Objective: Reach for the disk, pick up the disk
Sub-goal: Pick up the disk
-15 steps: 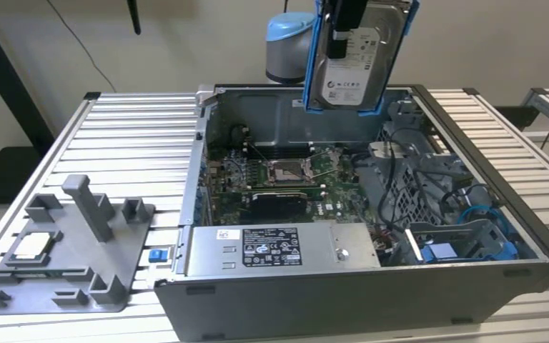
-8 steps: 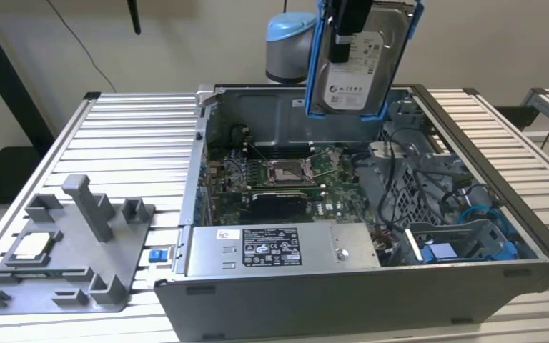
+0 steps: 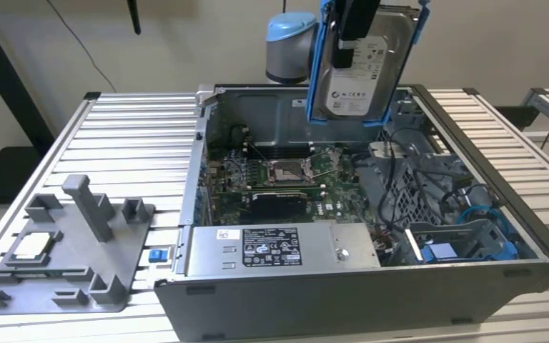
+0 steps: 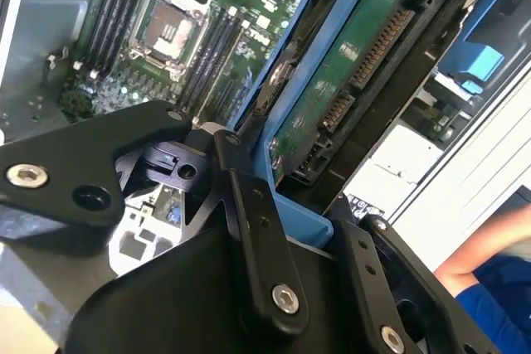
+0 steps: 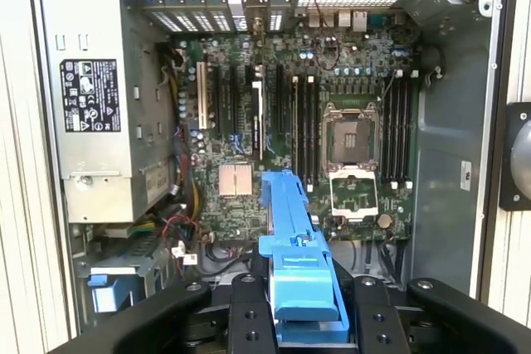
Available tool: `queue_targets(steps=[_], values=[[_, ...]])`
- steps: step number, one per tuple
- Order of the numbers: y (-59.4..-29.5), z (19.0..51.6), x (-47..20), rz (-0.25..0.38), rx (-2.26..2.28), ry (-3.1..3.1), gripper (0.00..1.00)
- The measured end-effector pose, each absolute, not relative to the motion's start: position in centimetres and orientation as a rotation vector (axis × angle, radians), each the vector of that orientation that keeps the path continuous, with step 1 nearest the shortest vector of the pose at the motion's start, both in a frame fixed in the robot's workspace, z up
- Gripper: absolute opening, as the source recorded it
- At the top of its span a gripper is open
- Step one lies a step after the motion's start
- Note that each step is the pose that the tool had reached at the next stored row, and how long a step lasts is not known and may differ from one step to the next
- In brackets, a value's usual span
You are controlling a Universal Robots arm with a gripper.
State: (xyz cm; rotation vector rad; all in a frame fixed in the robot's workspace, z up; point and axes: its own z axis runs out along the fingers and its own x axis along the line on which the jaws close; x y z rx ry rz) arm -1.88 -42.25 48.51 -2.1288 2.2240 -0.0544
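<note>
The silver-grey rectangular hard drive in its blue plastic carrier bracket, the disk (image 3: 359,68), hangs upright in the air above the open grey metal computer case (image 3: 503,236), clear of everything inside it. The black gripper (image 3: 356,28) grasps it from above, its fingers (image 4: 249,230) clenched on the blue bracket (the second wrist view shows black linkage bars pressed against the blue frame, with the drive's green circuit board and connector facing the camera). In the first wrist view the blue carrier (image 5: 294,263) juts out from between the black finger links, over the green motherboard (image 5: 249,122) with its bare processor socket (image 5: 348,138).

The case lies on its side on a ribbed aluminium worktop (image 3: 131,143), with a grey boxed power supply (image 3: 274,246) along its near wall and blue drive bays (image 3: 465,246) at the exterior view's right. On the worktop at the exterior view's left sits a grey plastic fixture tray (image 3: 65,250) carrying a small flat white-topped square chip (image 3: 32,245). A small blue plastic clip (image 3: 157,254) lies just beside the case. A person's arm in a blue sleeve (image 4: 485,288) appears at the edge of the second wrist view.
</note>
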Motion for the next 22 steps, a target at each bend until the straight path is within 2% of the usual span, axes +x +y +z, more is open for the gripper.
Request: queue_targets(steps=[22], values=[[-46.9, 48.4, -1.9, -0.054, -2.129, 2.224, 0.00]])
